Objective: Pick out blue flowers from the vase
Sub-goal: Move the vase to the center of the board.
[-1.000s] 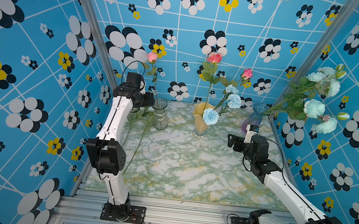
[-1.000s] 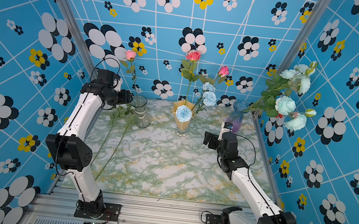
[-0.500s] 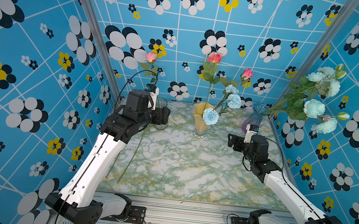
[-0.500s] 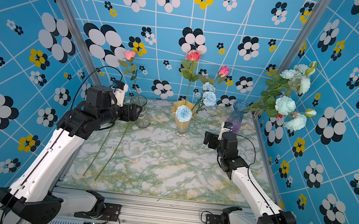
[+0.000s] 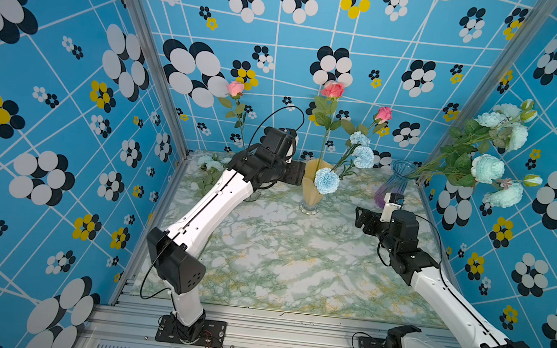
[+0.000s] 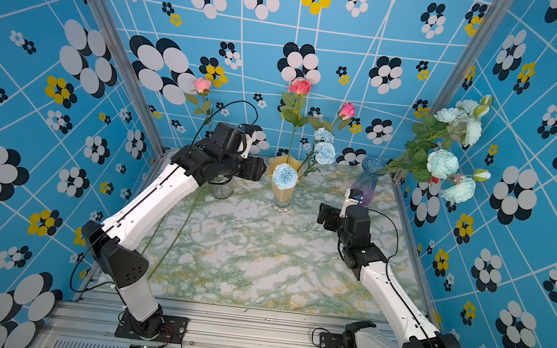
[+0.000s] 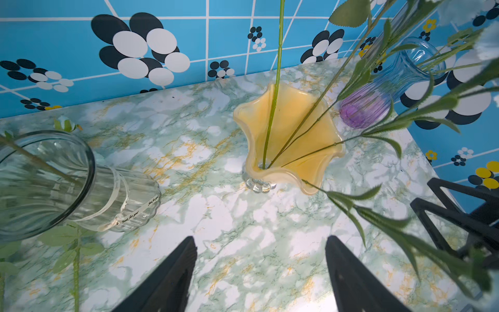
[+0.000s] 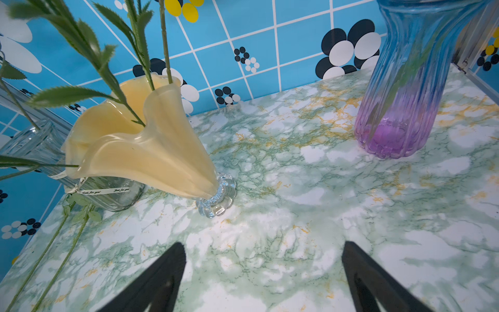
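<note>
Three blue flowers, pale carnations (image 5: 326, 181) (image 6: 285, 176), stand with two pink roses (image 5: 332, 89) in the yellow fluted vase (image 5: 311, 192) (image 7: 297, 127) (image 8: 140, 151). A big mint-blue peony spray (image 5: 485, 168) leans out of the blue-purple vase (image 5: 390, 186) (image 8: 397, 108). My left gripper (image 5: 299, 177) (image 7: 260, 243) hovers open and empty just left of the yellow vase. Lower down, right of that vase, my right gripper (image 5: 361, 219) (image 8: 263, 245) is open and empty over the marble table.
A clear ribbed vase (image 6: 221, 188) (image 7: 54, 183) with one pink rose (image 5: 235, 89) stands at the back left, partly behind my left arm. Pale blue blooms (image 5: 212, 166) with long green stems (image 6: 174, 241) lie on the table along the left wall.
My left arm has swung from the clear vase at the back left over to the yellow vase. The right arm has stayed still.
</note>
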Tool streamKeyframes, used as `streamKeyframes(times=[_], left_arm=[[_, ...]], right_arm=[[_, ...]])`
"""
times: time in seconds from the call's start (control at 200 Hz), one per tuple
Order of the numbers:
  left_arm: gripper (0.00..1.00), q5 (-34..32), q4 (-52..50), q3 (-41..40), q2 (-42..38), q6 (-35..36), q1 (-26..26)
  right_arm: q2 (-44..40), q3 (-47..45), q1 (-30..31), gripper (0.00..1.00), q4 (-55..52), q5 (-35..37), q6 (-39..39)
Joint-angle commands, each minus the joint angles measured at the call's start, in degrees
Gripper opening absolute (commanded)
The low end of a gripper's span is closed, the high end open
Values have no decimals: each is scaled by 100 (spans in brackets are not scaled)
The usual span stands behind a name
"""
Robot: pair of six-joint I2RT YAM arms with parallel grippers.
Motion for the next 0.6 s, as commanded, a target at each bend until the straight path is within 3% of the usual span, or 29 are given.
streamKeyframes(times=[0.0, 0.13, 0.215, 0.595], left_arm=[[76, -22, -683, 1215, 805, 155, 88], [73, 113, -1437, 2838, 1978, 180, 259], [70, 293, -1668, 3427, 2485, 152, 353], [64, 586, -884, 2606, 2849, 54, 429]], right_arm=[[-79, 60, -21, 94, -121, 102, 32], [-117, 43, -20, 94, -113, 110, 40], [-117, 47, -25, 94, -115, 101, 33], [-117, 42, -24, 97, -122, 97, 33]])
